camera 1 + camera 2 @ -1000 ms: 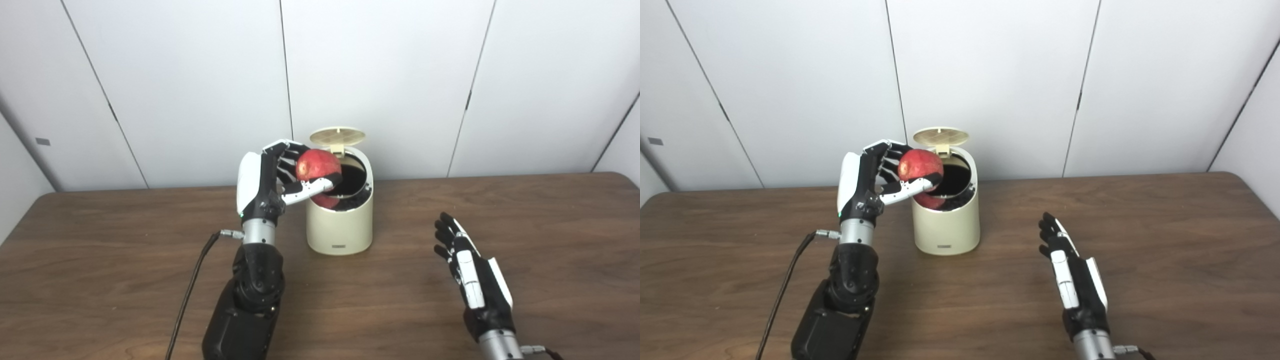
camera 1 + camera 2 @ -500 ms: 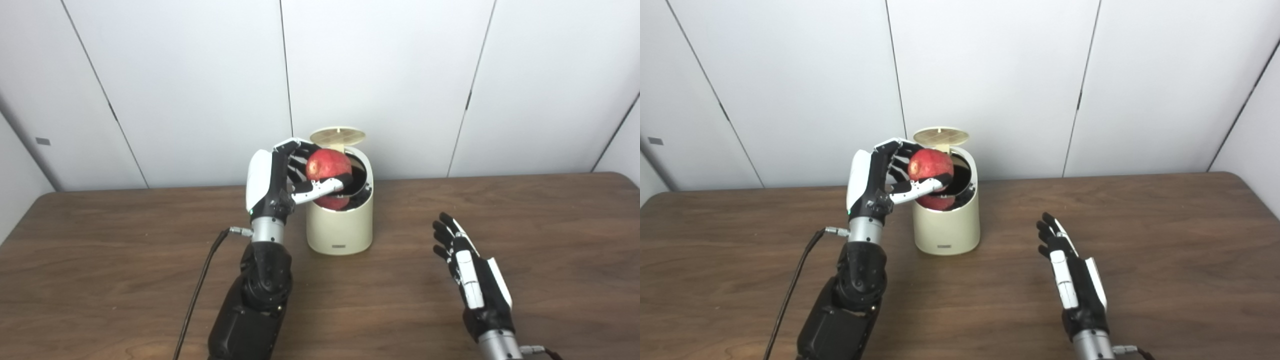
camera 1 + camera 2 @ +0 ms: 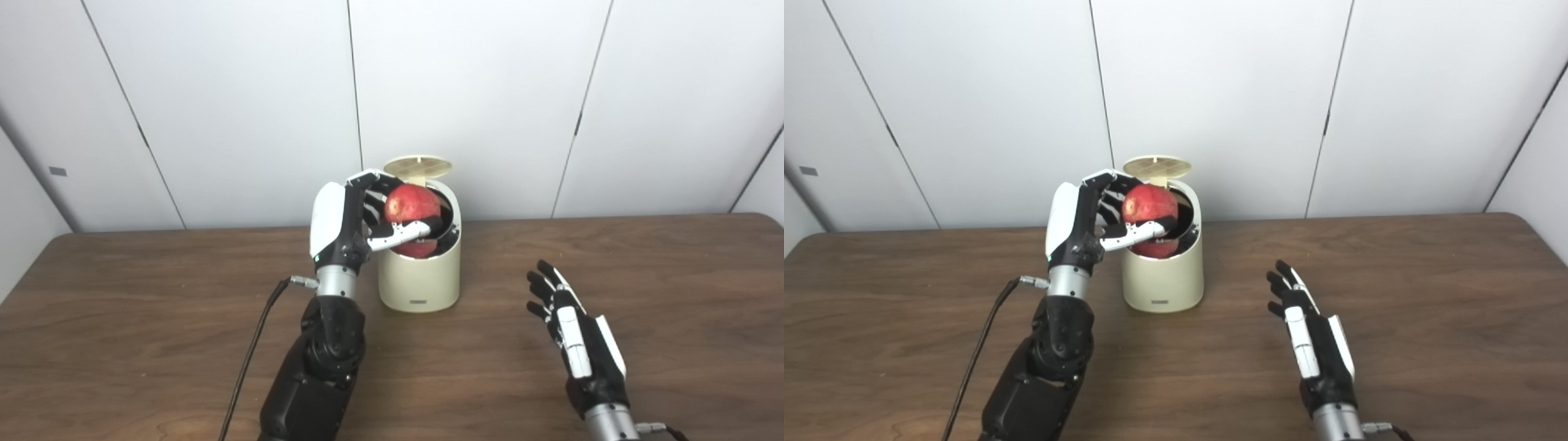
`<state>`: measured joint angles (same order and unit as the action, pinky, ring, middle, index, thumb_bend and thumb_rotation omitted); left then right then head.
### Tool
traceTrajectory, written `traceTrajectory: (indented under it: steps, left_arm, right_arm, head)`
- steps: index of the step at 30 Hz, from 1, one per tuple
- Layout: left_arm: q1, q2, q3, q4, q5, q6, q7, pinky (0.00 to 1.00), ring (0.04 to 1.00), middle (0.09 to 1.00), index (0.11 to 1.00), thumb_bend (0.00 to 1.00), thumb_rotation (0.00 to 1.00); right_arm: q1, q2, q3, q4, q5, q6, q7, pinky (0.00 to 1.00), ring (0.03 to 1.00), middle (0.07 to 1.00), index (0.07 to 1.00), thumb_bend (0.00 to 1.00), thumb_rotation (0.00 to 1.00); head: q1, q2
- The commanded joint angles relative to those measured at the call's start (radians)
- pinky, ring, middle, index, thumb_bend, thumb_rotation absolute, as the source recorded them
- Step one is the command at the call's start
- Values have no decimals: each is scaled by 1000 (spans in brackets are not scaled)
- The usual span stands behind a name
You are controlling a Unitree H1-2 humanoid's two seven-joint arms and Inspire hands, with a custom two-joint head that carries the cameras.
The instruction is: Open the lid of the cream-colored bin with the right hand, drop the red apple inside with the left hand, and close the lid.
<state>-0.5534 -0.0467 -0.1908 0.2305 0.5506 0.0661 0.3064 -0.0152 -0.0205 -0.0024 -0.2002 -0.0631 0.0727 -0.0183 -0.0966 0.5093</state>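
The cream-colored bin (image 3: 419, 278) stands at the back middle of the table, its round lid (image 3: 418, 165) tipped up at the rear. My left hand (image 3: 352, 214) is shut on the red apple (image 3: 410, 207) and holds it right over the bin's dark opening, thumb across the apple's front. The apple's lower part is above the rim. My right hand (image 3: 572, 331) is open, fingers spread, low over the table to the right of the bin and apart from it.
A black cable (image 3: 254, 349) trails from my left wrist across the brown table (image 3: 122, 318) toward the front edge. White wall panels stand close behind the bin.
My left hand has carried the apple rightward, from the bin's left rim to over its opening. The right hand has barely moved. The view has shifted slightly.
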Motion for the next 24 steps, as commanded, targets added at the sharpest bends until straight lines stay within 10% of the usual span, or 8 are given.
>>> traceTrajectory:
  steps: [1,16,17,24]
  left_arm:
    - [-54,-5,-8,-16,12,-7,-2,363,412,541,521,473,0]
    - [-45,15,-24,-47,23,73,-69,460,544,684,496,516,39]
    - [-44,15,-23,-48,20,74,-72,472,577,697,613,795,10]
    - [-44,20,-24,-50,21,80,-90,478,610,721,669,898,0]
  right_arm:
    - [-26,7,3,-33,0,-20,-3,846,906,884,925,594,1000]
    - [-25,5,4,-26,-5,-24,-3,801,876,850,915,595,1000]
    - [-26,5,5,-25,-8,-25,-4,799,872,845,912,595,1000]
    - [-30,6,7,-26,-12,-22,-3,801,867,840,901,574,1000]
  head:
    - [0,1]
    - [-5,-5]
    - [-5,-6]
    - [-7,-8]
